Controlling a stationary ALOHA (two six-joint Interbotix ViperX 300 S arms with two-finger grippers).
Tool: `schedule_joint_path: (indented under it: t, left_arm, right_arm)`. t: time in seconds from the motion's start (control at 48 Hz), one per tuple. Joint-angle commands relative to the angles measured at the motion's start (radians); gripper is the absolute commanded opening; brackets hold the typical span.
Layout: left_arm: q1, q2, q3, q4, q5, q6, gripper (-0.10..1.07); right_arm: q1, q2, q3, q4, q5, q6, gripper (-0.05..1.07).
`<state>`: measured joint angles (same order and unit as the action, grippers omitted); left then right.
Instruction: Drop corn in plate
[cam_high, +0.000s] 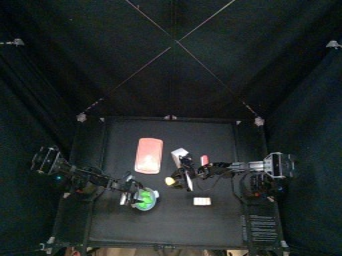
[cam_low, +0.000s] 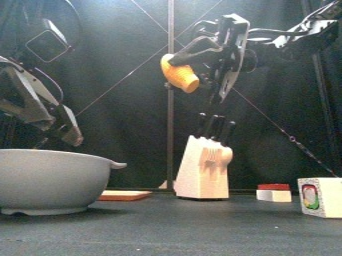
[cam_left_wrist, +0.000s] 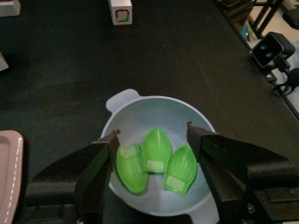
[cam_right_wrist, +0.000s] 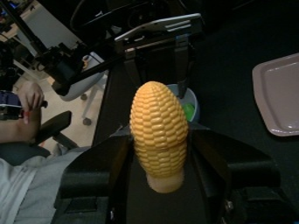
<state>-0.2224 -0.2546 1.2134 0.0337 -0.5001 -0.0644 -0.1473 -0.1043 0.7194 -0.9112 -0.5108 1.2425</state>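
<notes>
Left gripper (cam_left_wrist: 149, 179) hovers with jaws spread over a whitish bowl (cam_left_wrist: 128, 109) holding green pieces (cam_left_wrist: 156, 160); nothing gripped. Plate (cam_high: 148, 153) lies flat on the table (cam_high: 114, 135), between the two grippers. Right gripper (cam_low: 201, 73) raised high, jaws clamped on the corn (cam_right_wrist: 159, 131); plate off to its left, below.

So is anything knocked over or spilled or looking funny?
Nothing is spilled or broken. The right gripper holds the corn up in the air, not yet over the plate. The bowl stands upright with its green pieces inside, and the knife block is upright too.
</notes>
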Motion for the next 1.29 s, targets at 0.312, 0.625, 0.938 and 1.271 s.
schedule_joint_path:
  t: [0.312, 0.625, 0.938, 1.271]
  left_arm:
    - [0.002, -0.101, -0.035, 0.112, -0.086, 0.003, 0.95]
    - [0.0, -0.133, -0.028, 0.198, -0.218, 0.009, 0.95]
    - [0.0, -0.141, -0.018, 0.272, -0.296, 0.008, 0.95]
    - [0.0, -0.153, -0.011, 0.236, -0.296, 0.006, 0.95]
  right_arm:
    - [-0.005, -0.028, -0.014, 0.048, -0.003, 0.0, 0.55]
    - [-0.014, 0.017, -0.072, 0.353, 0.048, 0.0, 0.55]
    - [-0.025, 0.127, -0.321, 0.456, 0.44, -0.002, 0.55]
    - [-0.018, 0.341, -0.63, 0.465, 0.815, 0.017, 0.55]
